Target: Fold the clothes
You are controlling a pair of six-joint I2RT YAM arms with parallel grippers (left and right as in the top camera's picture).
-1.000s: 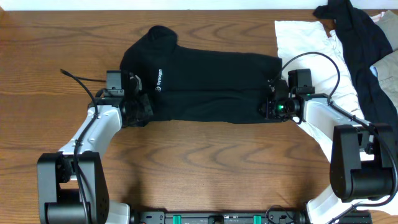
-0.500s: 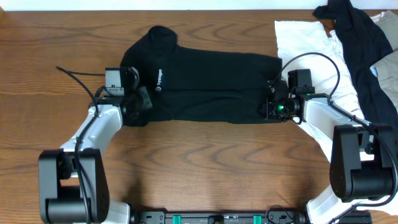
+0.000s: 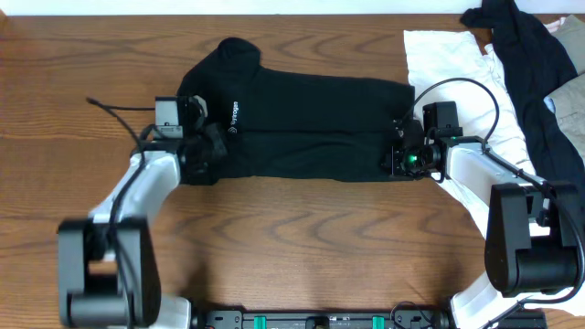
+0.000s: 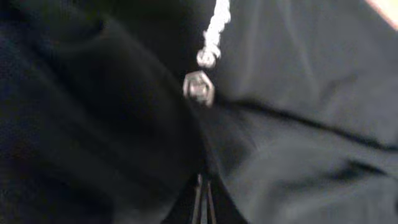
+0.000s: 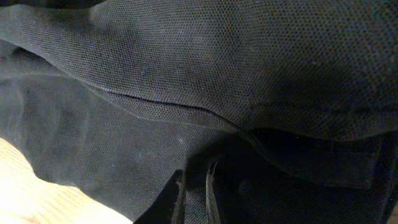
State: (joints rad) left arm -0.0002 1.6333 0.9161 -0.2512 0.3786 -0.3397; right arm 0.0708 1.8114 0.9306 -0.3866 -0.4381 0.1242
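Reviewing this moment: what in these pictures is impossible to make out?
- Left gripper: shut, but the left wrist view is blurred, so whether it pinches fabric is unclear.
- Polo shirt: chest lettering too small to read overhead.
- Black garment at far right: lower end hidden by the right arm, overhead.
- White cloth: partly covered by that garment and arm.

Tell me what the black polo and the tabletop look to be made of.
Black polo shirt: soft matte knit, probably piqué cotton or a blend. The right wrist view shows a fine dotted weave. Table: brown wood-grain surface with a low sheen. Solid wood or laminate, I cannot tell.
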